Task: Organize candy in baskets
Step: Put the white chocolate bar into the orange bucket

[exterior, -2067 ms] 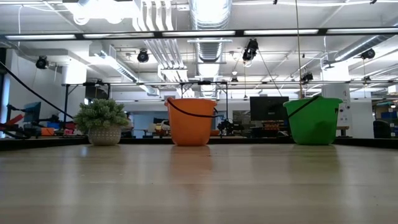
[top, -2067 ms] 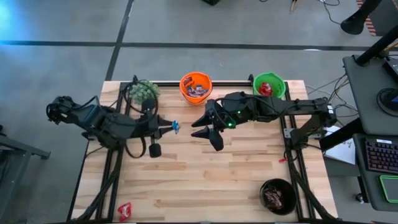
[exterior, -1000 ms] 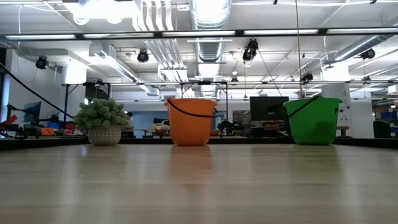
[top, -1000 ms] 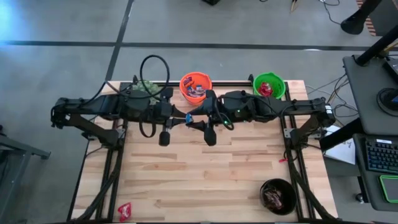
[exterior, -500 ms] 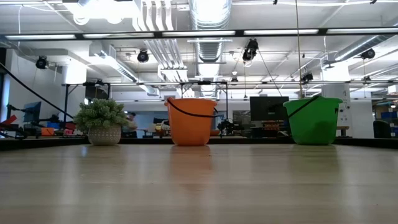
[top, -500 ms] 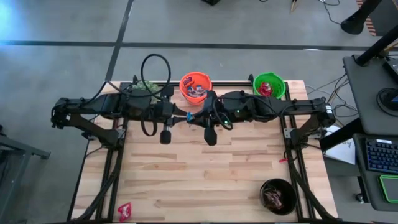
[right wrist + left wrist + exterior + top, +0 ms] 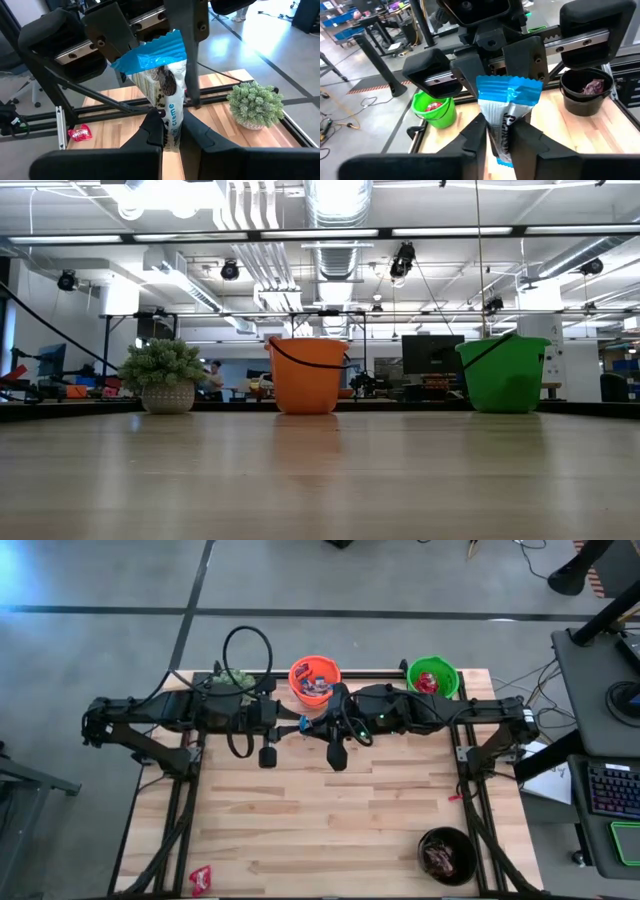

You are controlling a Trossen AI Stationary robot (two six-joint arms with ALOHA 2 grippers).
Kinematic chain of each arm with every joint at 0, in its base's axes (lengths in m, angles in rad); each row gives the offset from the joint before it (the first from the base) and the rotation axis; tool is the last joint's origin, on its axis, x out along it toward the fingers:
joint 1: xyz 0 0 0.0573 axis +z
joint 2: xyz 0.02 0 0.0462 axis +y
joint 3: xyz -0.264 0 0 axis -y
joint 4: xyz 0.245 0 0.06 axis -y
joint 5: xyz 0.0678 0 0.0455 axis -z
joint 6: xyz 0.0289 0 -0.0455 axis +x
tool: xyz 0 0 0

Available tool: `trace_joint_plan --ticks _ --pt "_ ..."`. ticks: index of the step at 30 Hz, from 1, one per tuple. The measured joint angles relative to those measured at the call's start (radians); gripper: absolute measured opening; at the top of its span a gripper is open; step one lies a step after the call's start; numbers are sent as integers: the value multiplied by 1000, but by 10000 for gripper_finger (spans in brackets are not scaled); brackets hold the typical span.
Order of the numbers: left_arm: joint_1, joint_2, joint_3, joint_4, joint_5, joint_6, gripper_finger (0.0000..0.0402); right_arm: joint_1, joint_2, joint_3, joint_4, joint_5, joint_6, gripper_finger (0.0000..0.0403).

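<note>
A light blue-and-white candy bar (image 7: 305,726) hangs high over the table's far middle, between my two grippers. My left gripper (image 7: 298,727) comes at it from the table's left, my right gripper (image 7: 312,727) from the right, and only the right one is shut on it. In the wrist views the candy bar (image 7: 507,107) (image 7: 160,75) stands upright, its blue crimped end on top. The orange basket (image 7: 314,679) and the green basket (image 7: 432,677) stand at the far edge, both with candy inside. The black basket (image 7: 446,854) stands near right. My left gripper's two fingers are opening around the bar's white middle part (image 7: 501,131), below the blue top end. The fingers come nearly level from the table's left. The bar stands upright, clear of the table, its lower end below the fingers. My right gripper pinches the lettered white part (image 7: 172,120) of the same bar between its two fingers. It reaches in nearly level from the table's right. The blue crimped end (image 7: 150,55) stands above the fingers, and the bar is clear of the table.
A fuzzy potted plant (image 7: 232,683) stands at the far left beside the orange basket. One red candy (image 7: 201,878) lies at the near left corner. The wooden tabletop (image 7: 330,810) below the arms is bare. In the low view only the plant (image 7: 165,375) and two baskets show.
My right gripper, which stood open around the candy bar that my left gripper held out, has shut on it. Both arms have stayed where they were, and the bar has kept its place between them.
</note>
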Motion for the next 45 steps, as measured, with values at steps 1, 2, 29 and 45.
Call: trace_joint_plan --ticks 1,2,29,45 --pt "0 -3 0 0 -3 -1 58 -2 0 0 1 -3 0 18" --pt "0 -4 0 0 -6 -2 67 -4 -1 0 1 -5 -1 17" --pt "12 -17 3 -149 -411 170 146 -242 -132 -1 -285 -11 -84 17" --pt "185 -17 2 -231 -445 143 146 -317 -297 -1 -471 -10 -68 17"
